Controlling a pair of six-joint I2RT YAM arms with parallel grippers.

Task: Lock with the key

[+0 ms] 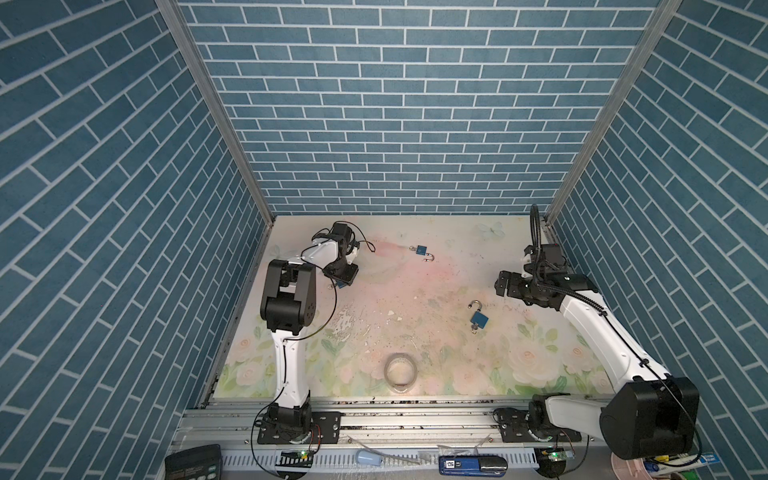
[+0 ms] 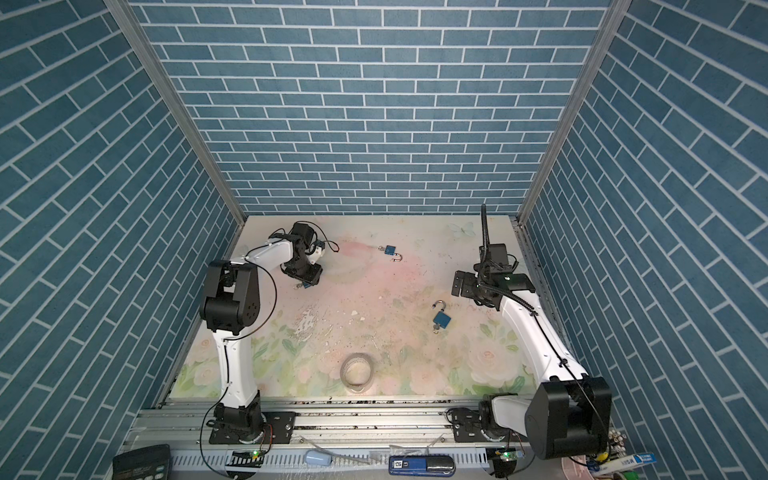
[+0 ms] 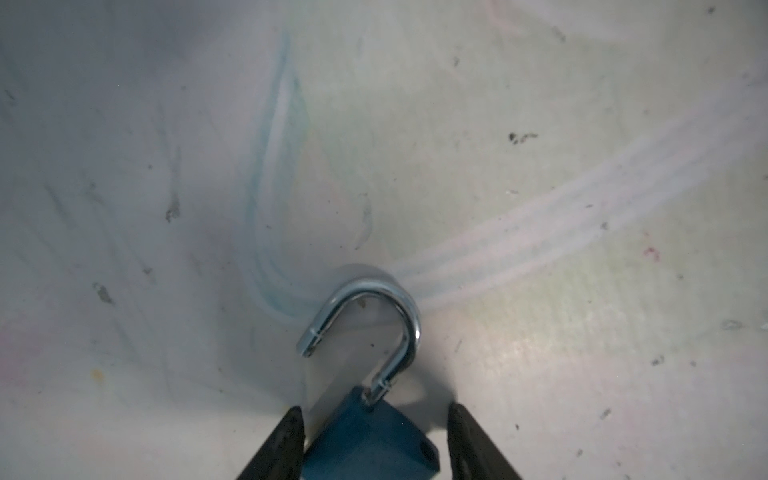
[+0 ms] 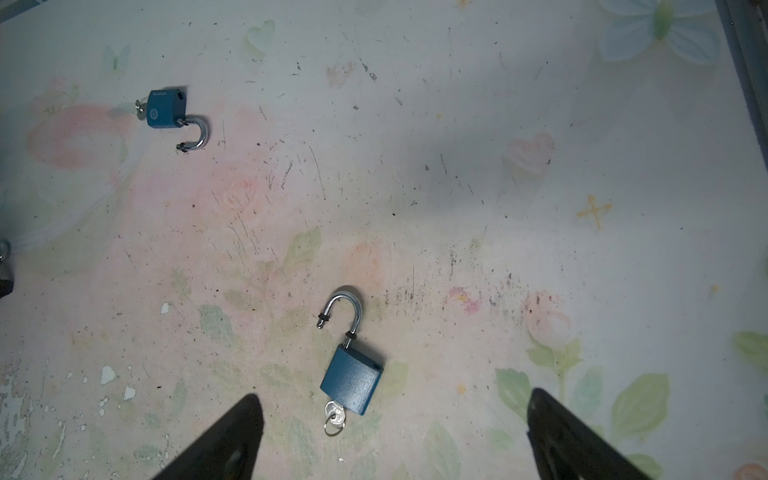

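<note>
Fingers (image 3: pixel 286 440) of the left arm straddle, half open, the body of an unlocked padlock (image 3: pixel 370 444) at left rear of the desk (image 1: pixel 415 299), evidently to pin it; no grip yet. Right fingers (image 4: pixel 232 436) hang wide, empty, above a second padlock (image 4: pixel 352 384) with key (image 4: pixel 334 415) inserted.

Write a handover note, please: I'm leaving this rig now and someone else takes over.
Left hand: open, straddling the left padlock, not clamped; shackle open, its key out of view.
Right hand: open, empty, near the right padlock; shackle open, key inserted.
Far padlock: lying free, shackle open, key in.
Done: nothing locked.
Left: grip each padlock, press shackle shut, turn key.
</note>
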